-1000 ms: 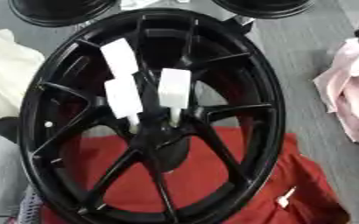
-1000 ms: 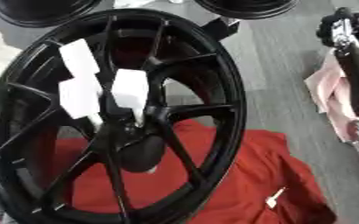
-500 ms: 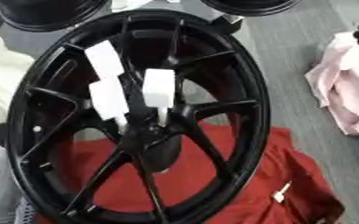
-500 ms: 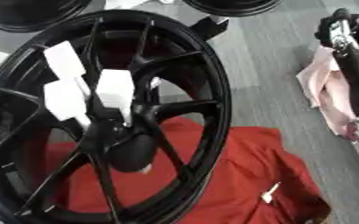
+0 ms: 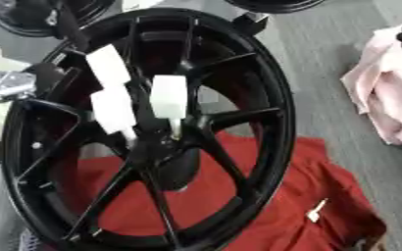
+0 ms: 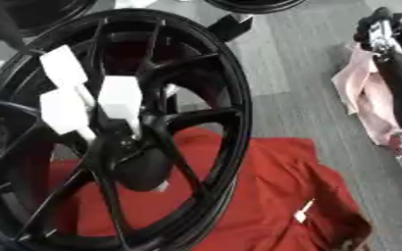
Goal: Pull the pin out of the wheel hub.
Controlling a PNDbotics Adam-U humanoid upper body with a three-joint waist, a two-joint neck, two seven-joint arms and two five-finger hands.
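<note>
— What's changed from a second ago?

— Mostly the camera: the whole view has swung, so the wheel hub (image 5: 269,105) now sits further left. The left arm (image 5: 3,83) is new at the left edge of the left eye view, its silver joint just beside the rim. The hub and cloths look unmoved relative to one another.

— Where are the pins?

— Three white pins (image 5: 168,95) stand in the centre of the hub among the spokes. Their blocky heads tilt up and left and sit close together. Nothing has hold of them.

— And the hands?

— The right hand (image 6: 378,27) is at the upper right, over the pink cloth (image 5: 393,98) and well apart from the hub. I cannot tell whether it is open or closed. I cannot pick out the left hand against the black rim, so the same goes for it.

— How much room is there around the hub?

— On the right, bare grey floor (image 6: 307,73) lies between the rim and the pink cloth. Below, the red cloth (image 5: 333,191) runs under the hub and spreads to the lower right, with a small white pin (image 5: 316,212) on it. At the top it is tighter: another black wheel (image 5: 273,4) sits near the rim's upper edge. On the left, the rim runs close to the frame edge.
</note>
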